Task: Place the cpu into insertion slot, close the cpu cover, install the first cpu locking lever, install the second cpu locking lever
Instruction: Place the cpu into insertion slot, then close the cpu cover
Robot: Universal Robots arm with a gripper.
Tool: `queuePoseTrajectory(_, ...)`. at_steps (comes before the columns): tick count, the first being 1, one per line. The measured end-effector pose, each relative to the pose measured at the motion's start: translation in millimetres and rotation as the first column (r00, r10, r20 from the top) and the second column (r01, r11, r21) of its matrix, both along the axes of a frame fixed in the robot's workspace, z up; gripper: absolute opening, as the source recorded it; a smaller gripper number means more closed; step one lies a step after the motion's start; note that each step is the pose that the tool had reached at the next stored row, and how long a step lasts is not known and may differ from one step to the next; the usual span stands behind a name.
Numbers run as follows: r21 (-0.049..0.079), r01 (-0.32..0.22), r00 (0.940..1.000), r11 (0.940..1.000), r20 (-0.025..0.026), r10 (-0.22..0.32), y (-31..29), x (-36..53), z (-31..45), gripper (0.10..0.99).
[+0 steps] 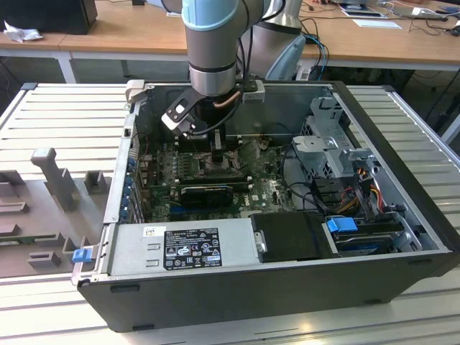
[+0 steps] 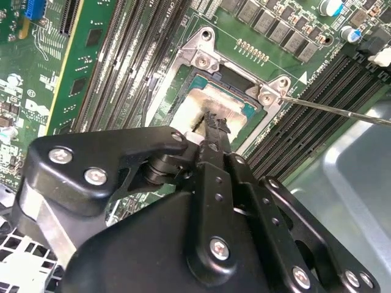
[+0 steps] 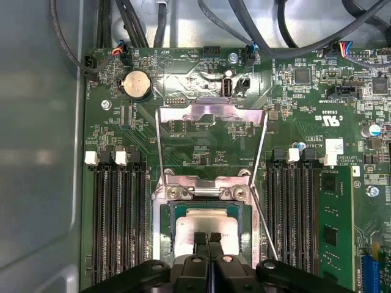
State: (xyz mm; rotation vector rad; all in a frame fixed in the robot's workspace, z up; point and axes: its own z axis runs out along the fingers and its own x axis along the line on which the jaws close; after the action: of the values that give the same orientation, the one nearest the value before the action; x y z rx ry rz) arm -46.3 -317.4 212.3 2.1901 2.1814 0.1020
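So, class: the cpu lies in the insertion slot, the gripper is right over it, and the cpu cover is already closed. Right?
Not quite. The cpu cover is open, swung back from the insertion slot, as the first wrist view shows. The cpu does lie in the slot, with the gripper right over it.

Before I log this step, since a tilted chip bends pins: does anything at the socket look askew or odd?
Nothing stands out. The cpu lies flat and square in the insertion slot, with the gripper's shut jaws touching its top. The cpu cover is swung open, not bent.
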Motion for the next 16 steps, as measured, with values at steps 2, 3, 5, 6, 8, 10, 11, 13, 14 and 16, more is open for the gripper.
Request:
queuePoseTrajectory(2, 0.0, 0.0, 1.0, 1.0, 0.0, 0.0, 0.0, 0.0, 1.2, 0.106)
queuePoseTrajectory(3, 0.0, 0.0, 1.0, 1.0, 0.0001, 0.0, 0.0, 0.0, 1.7, 0.106)
queuePoseTrajectory(5, 0.0, 0.0, 1.0, 1.0, 0.0001, 0.0, 0.0, 0.0, 2.9, 0.106)
queuePoseTrajectory(6, 0.0, 0.0, 1.0, 1.0, 0.0001, 0.0, 0.0, 0.0, 3.9, 0.106)
queuePoseTrajectory(8, 0.0, 0.0, 1.0, 1.0, 0.0001, 0.0, 0.0, 0.0, 6.5, 0.106)
queuePoseTrajectory(10, 0.0, 0.0, 1.0, 1.0, 0.0002, 0.0, 0.1, 0.2, 6.6, 0.106)
queuePoseTrajectory(11, 0.0, 0.0, 1.0, 1.0, 0.0, 0.0, 0.0, 1.3, 6.7, 0.106)
queuePoseTrajectory(13, 0.0, 0.0, 1.0, 1.0, 0.0, 0.0, 0.0, 4.6, 6.7, 0.106)
queuePoseTrajectory(14, 0.0, 0.0, 1.0, 1.0, 0.0, 0.0, 0.0, 4.7, 6.7, 0.106)
queuePoseTrajectory(16, 0.0, 0.0, 1.0, 1.0, 0.0, 0.0, 0.0, 5.2, 6.7, 0.106)
